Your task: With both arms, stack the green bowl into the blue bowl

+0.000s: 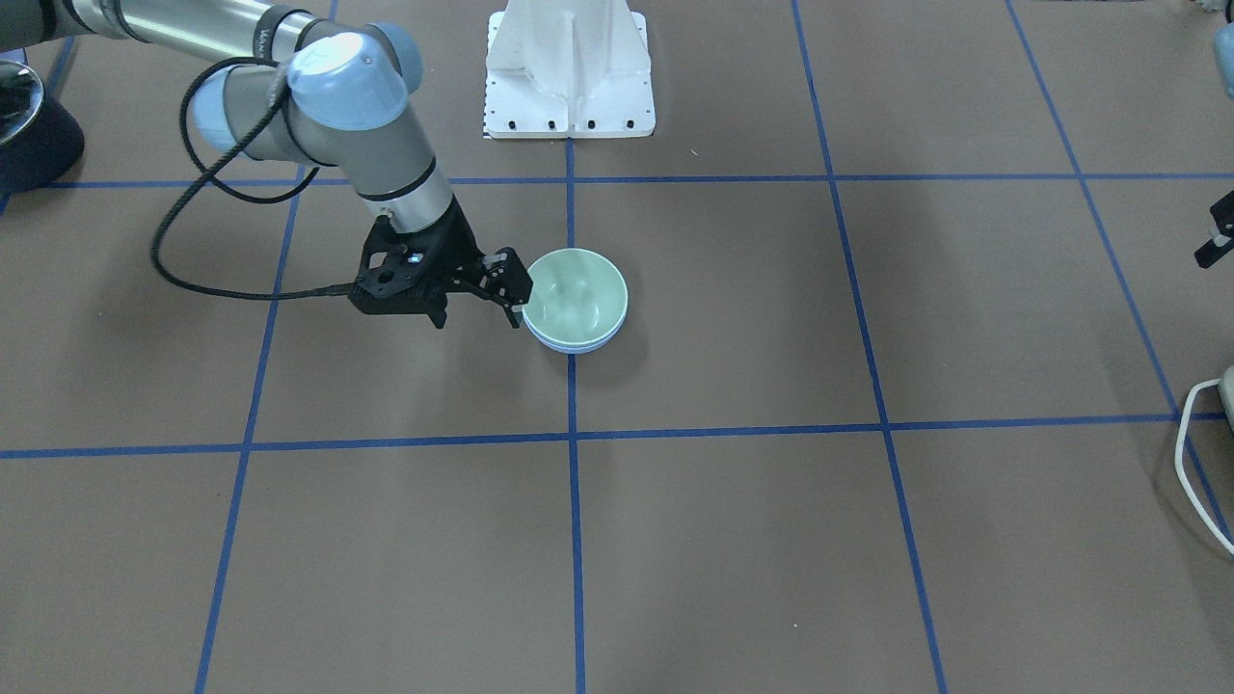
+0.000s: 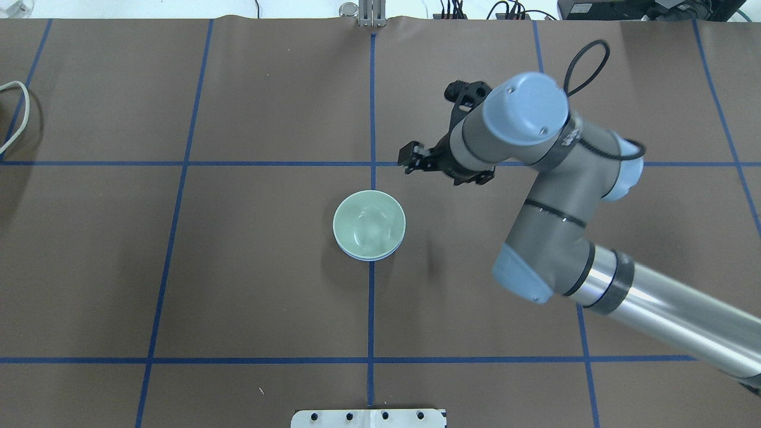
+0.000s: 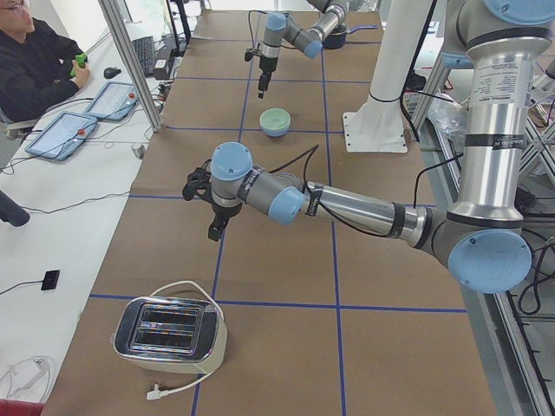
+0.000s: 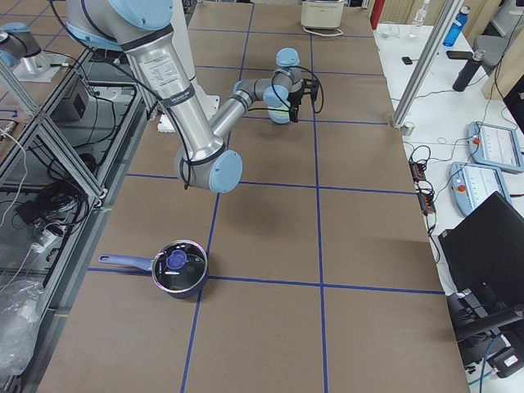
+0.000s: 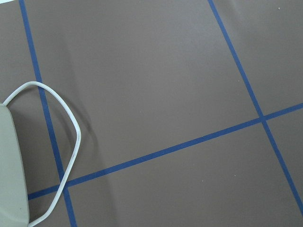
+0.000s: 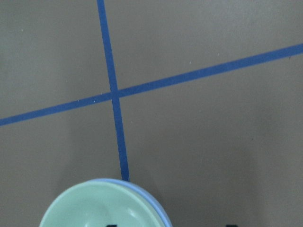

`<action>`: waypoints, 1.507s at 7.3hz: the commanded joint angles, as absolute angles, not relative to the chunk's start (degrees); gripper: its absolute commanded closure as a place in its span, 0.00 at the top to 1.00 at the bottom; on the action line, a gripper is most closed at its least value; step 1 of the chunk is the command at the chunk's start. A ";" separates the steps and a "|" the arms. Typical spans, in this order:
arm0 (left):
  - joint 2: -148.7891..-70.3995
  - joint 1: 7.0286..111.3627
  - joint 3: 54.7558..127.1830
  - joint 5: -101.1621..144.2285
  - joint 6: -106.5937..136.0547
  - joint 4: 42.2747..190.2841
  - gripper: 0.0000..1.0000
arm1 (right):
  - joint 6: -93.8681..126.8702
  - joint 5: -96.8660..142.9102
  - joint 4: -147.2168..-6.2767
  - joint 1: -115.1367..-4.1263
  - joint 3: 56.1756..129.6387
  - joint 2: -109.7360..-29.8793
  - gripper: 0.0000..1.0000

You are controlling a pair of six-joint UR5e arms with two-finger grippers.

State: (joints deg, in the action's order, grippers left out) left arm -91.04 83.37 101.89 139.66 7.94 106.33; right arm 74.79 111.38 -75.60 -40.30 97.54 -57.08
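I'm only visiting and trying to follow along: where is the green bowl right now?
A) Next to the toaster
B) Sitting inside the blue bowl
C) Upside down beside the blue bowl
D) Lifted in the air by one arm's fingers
B: the green bowl sits upright, nested in the blue bowl, with only a thin blue edge showing beneath its rim.

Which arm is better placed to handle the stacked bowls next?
Right. The right gripper hangs open just beside the green bowl, which sits nested in the blue bowl. The left gripper is far off along the table, nearer the toaster, with neither bowl in its wrist view.
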 commanded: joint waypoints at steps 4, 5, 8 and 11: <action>-91.23 86.39 102.39 143.96 7.91 105.91 0.97 | 26.85 134.02 -76.38 -74.29 98.08 -77.10 1.00; -91.32 86.40 102.39 143.96 7.91 105.91 0.97 | 16.89 135.25 -77.51 -79.58 97.48 -81.00 1.00; -91.32 87.62 101.34 144.40 6.69 103.19 0.97 | 5.75 137.64 -85.51 -86.83 97.39 -84.98 1.00; -92.01 91.23 92.84 144.41 -0.60 102.75 0.97 | 5.63 136.93 -85.26 -86.84 98.00 -84.46 1.00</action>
State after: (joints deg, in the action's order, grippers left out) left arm -91.47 90.30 96.40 144.43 2.19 102.99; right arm 5.83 137.02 -85.34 -86.72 97.74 -84.56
